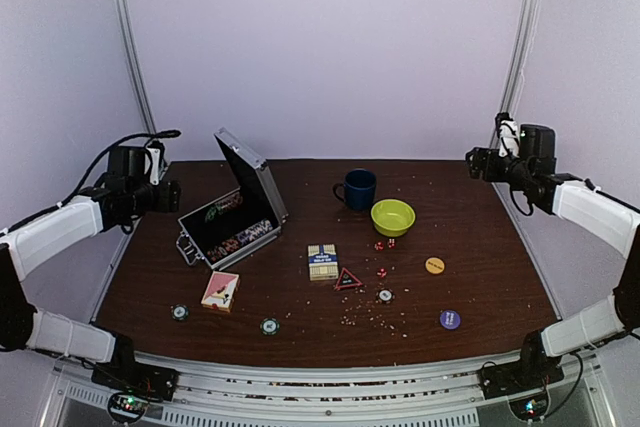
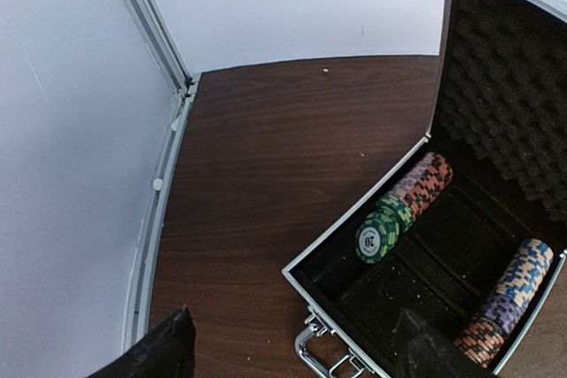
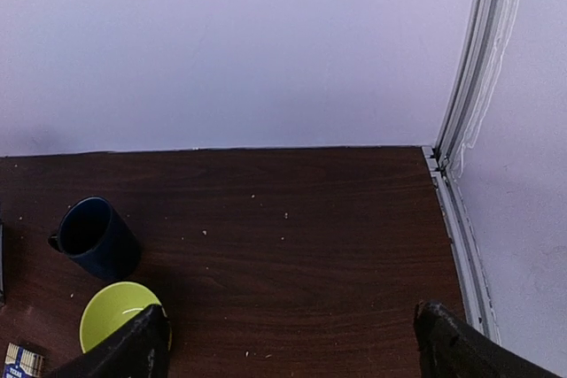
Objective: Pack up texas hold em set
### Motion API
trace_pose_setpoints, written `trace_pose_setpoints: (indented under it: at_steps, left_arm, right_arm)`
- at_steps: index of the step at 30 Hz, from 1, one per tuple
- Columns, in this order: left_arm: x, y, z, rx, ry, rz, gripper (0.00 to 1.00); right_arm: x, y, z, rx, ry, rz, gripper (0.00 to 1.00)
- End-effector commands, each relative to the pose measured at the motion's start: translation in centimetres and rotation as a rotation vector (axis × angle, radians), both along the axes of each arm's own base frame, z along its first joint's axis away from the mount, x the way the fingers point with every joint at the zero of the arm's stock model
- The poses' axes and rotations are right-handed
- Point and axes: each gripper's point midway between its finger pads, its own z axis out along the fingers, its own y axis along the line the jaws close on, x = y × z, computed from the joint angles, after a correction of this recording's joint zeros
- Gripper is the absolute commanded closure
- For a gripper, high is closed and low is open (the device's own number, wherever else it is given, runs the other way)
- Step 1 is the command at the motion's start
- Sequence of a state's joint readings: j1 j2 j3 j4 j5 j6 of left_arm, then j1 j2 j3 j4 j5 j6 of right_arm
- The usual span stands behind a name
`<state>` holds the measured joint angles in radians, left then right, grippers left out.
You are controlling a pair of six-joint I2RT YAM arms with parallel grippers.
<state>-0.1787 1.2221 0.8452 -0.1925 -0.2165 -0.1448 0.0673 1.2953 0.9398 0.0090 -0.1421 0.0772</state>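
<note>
Open briefcase (image 1: 232, 215) is lying at 9 o'clock on the counter (image 1: 470, 237), holding 2 chip rows (image 2: 403, 201). Blue card box (image 1: 322, 261), red card box (image 1: 220, 290), triangle (image 1: 348, 280), dice (image 1: 385, 244) and loose chips (image 1: 270, 326) are lying toward 6 o'clock. Left jaws are hovering apart left of the case; right jaws are hovering apart at 2 o'clock, and both are empty. Advisable: gripping each box across its narrow sides and lowering it flat into a bare compartment.

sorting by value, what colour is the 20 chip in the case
The chip is green and white; clearest from the left wrist.
</note>
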Motion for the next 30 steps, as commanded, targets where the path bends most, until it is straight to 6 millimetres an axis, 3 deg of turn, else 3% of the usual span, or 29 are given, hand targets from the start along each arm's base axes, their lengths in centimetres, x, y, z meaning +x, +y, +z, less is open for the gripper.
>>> trace_pose_setpoints:
  at_steps: [1, 7, 11, 15, 18, 23, 27, 30]
  left_arm:
    - [-1.0, -2.8, 0.4, -0.020, -0.008, -0.122, 0.25]
    - [-3.6, -10.2, -1.3, 0.058, 0.071, -0.393, 0.40]
    - [-6.7, -15.7, -3.1, 0.136, 0.112, -0.607, 0.51]
    - [-9.4, -19.2, -5.3, 0.175, 0.165, -0.773, 0.60]
    - [-10.5, -20.7, -6.9, 0.211, 0.200, -0.839, 0.62]
    - [-10.2, -21.6, -9.3, 0.290, 0.244, -0.865, 0.63]
    - [-9.2, -20.7, -11.2, 0.379, 0.290, -0.811, 0.67]
    - [-8.5, -19.9, -10.9, 0.393, 0.282, -0.742, 0.64]
  right_arm:
    - [-1.2, 0.4, -2.0, -0.016, 0.037, 0.060, 0.02]
    - [-2.9, 2.7, -5.9, -0.047, 0.114, 0.237, 0.01]
    - [-4.2, 3.8, -7.0, -0.045, 0.131, 0.325, 0.02]
    - [-4.9, 4.4, -7.7, -0.047, 0.133, 0.369, 0.03]
    - [-5.3, 4.8, -8.0, -0.042, 0.134, 0.399, 0.03]
    - [-5.5, 5.2, -8.2, -0.037, 0.137, 0.428, 0.04]
    - [-5.6, 5.3, -8.4, -0.043, 0.136, 0.437, 0.05]
    - [-5.7, 5.3, -8.4, -0.046, 0.137, 0.443, 0.05]
